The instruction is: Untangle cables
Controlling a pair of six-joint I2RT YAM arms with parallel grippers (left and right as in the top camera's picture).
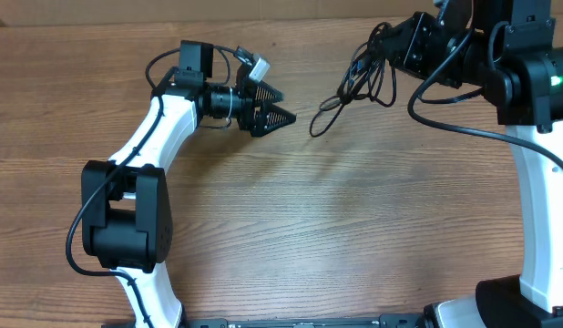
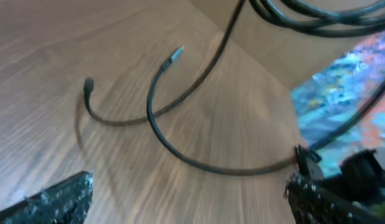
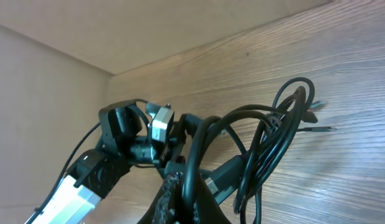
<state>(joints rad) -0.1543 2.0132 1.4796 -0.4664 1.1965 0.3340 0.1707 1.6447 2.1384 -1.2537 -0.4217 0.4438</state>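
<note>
cables (image 1: 363,77): black tangled bunch in the upper right of the overhead frame, at the tip of the right gripper (image 1: 391,46)
cables vs right gripper: clamped on the bunch. In the right wrist view the cords rise from the bottom centre and loop up to the right
cables vs left gripper (image 1: 280,105): apart. In the overhead view the lowest loop trails down-left from the bunch and ends just right of the left fingertips, with bare table (image 1: 309,228) between
left gripper state: spread wide, nothing between the fingers (image 2: 52,198). In the left wrist view one finger is lower left and the other lower right
loose ends: the left wrist view shows two, a silver-tipped plug (image 2: 177,55) upper centre and a dark plug (image 2: 88,84) to its left. Both curve back toward the bunch at the top right
ends vs table: hanging in the air, well above the wood, shadows beneath. They don't touch
count, cables: more than one cord. The loops overlap too much for an exact number
count, plugs seen: two
count, grippers: two, one clamped and one spread
count, arms: two, left arm at left of the overhead frame, right arm at right
</note>
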